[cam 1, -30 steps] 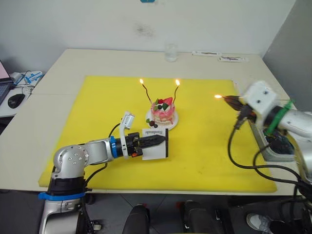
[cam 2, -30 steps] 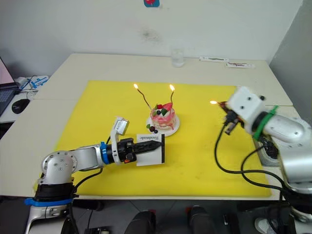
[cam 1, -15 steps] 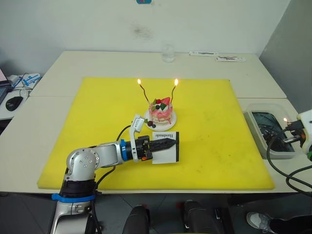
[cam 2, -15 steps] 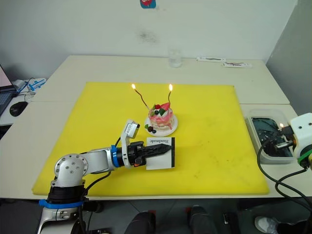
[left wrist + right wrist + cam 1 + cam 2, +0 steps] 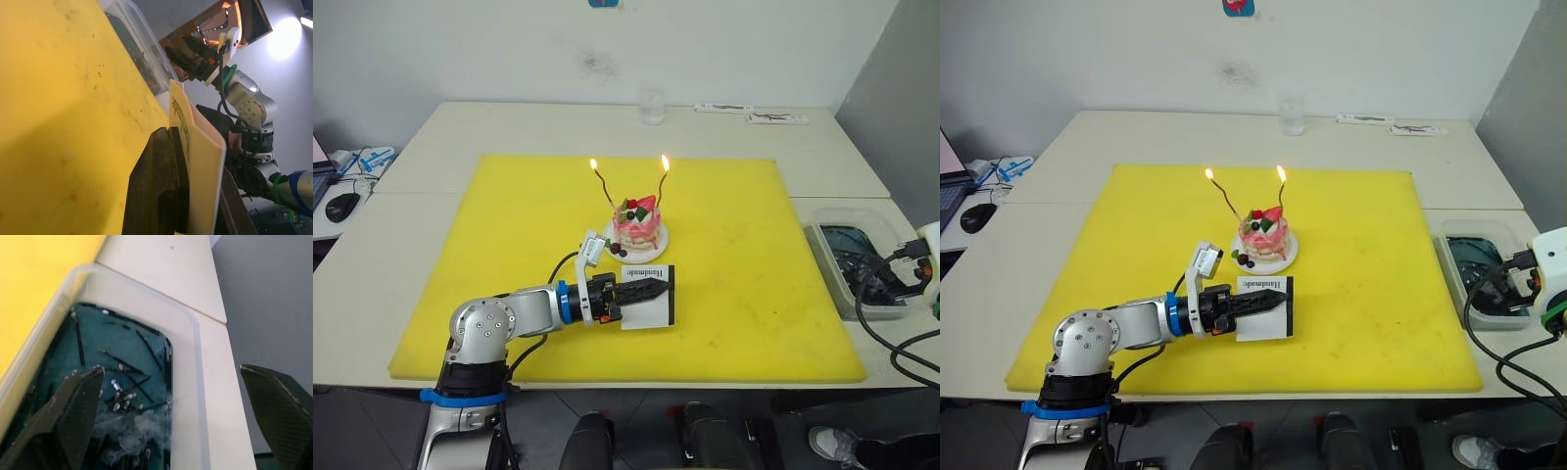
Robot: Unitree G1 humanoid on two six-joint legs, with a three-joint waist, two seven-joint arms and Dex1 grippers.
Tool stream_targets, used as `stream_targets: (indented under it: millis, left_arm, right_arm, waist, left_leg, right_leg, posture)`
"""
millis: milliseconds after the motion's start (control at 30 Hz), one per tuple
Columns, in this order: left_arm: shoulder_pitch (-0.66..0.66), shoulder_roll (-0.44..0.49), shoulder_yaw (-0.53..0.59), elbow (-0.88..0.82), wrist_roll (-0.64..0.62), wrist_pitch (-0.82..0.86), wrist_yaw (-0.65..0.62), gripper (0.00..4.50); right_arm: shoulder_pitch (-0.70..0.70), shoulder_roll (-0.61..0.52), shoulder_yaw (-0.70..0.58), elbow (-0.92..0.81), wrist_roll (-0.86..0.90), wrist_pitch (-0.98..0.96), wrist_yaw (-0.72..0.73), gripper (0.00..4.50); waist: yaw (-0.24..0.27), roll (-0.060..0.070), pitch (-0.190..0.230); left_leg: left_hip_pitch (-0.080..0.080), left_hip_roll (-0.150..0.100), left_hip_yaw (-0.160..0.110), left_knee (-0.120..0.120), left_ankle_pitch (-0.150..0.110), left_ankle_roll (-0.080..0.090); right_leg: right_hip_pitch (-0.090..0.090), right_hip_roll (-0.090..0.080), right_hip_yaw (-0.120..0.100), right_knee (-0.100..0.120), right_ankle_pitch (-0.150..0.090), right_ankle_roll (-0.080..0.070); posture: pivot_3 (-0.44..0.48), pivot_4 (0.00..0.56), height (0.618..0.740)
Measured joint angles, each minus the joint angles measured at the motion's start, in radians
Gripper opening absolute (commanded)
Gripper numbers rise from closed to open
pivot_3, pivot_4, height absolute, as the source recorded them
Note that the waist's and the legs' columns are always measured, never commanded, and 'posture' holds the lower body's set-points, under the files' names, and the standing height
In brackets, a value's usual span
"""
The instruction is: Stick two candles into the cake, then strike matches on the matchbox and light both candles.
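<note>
Right wrist view: spent matches (image 5: 122,382) underwater.

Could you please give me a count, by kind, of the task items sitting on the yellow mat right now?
Lit candles: 2 (dark red, yellowish-gold)
Cake: 1
Matchbox: 1, held by the left gripper
Total: 4

Only readable text I can spot is on the matchbox (image 5: 1265,305), which sits at 6 o'clock from the cake (image 5: 1266,238): small black lettering along its top edge that looks like "Handmade". It also shows in the left wrist view, skewed but still readable there.
</note>
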Motion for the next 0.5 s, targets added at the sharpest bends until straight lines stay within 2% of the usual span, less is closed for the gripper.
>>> stream_targets:
  millis: [100, 233, 367, 467, 500]
  left_arm:
    - [0.003, -0.004, 0.000, -0.009, 0.000, 0.009, 0.040, 0.00]
    - [0.009, -0.049, -0.010, -0.034, 0.000, 0.048, 0.173, 0.00]
    - [0.011, -0.067, -0.024, -0.035, 0.016, 0.072, 0.257, 0.00]
    - [0.012, -0.072, -0.032, -0.035, 0.034, 0.076, 0.284, 0.00]
    - [0.011, -0.073, -0.038, -0.035, 0.043, 0.076, 0.289, 0.28]
  right_arm:
    - [0.018, -0.011, -0.019, -0.017, 0.030, -0.048, 0.047, 4.47]
    - [0.074, -0.040, -0.027, -0.111, 0.155, -0.117, 0.212, 4.47]
    - [0.127, -0.092, 0.002, -0.276, 0.330, -0.051, 0.356, 4.47]
    - [0.141, -0.151, 0.071, -0.371, 0.434, 0.023, 0.426, 4.47]
    - [0.135, -0.167, 0.098, -0.391, 0.456, 0.037, 0.436, 4.49]
  waist:
    - [0.000, 0.000, 0.000]
    - [0.000, 0.001, 0.000]
    - [0.000, 0.001, 0.000]
    - [0.000, 0.000, 0.000]
    - [0.000, 0.000, 0.000]
  left_leg:
    - [0.000, 0.000, 0.000, 0.000, 0.000, 0.000]
    - [0.000, 0.000, 0.000, 0.000, 0.000, 0.000]
    - [0.000, 0.000, -0.002, 0.000, 0.000, 0.000]
    - [0.000, 0.000, -0.001, 0.001, 0.000, 0.000]
    - [0.000, 0.000, -0.001, 0.001, 0.000, 0.000]
  right_leg:
    - [0.000, 0.000, 0.000, 0.000, 0.000, 0.000]
    - [0.000, 0.000, 0.000, 0.000, 0.001, 0.002]
    - [0.001, 0.001, -0.001, 0.000, 0.001, 0.002]
    - [0.001, 0.000, 0.000, 0.000, 0.000, 0.001]
    - [0.001, 0.000, 0.000, 0.000, 0.000, 0.001]
  posture:
    - [0.000, 0.150, 0.740]
    - [0.000, 0.150, 0.740]
    - [0.000, 0.150, 0.740]
    - [0.000, 0.150, 0.740]
    - [0.000, 0.150, 0.740]
